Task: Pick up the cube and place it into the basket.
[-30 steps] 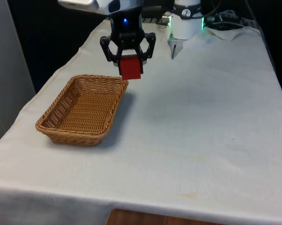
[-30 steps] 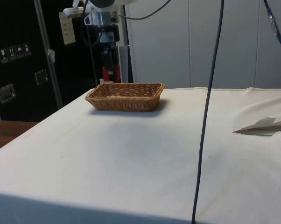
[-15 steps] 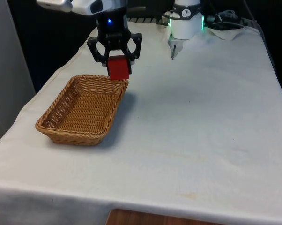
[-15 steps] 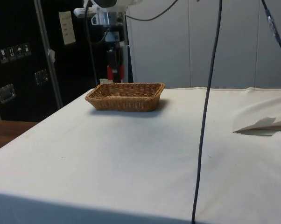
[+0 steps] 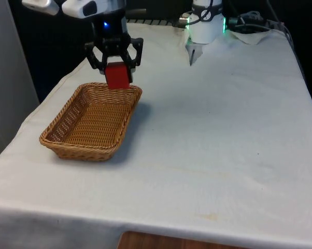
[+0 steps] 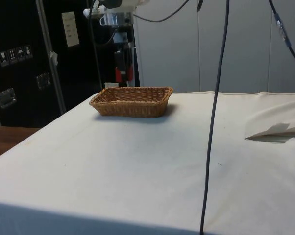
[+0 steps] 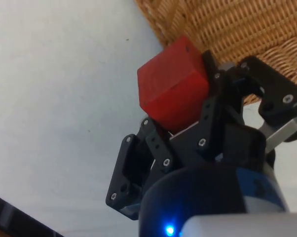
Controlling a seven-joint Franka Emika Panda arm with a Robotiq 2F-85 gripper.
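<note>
one red cube point(image 5: 117, 75) pinched in claw point(image 5: 115, 70), above far rim of basket point(image 5: 68, 146); open cloth point(image 5: 223, 129) beside.

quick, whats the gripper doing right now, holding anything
Gripper: closed on the red cube, held in the air above the far rim of the basket.
</note>
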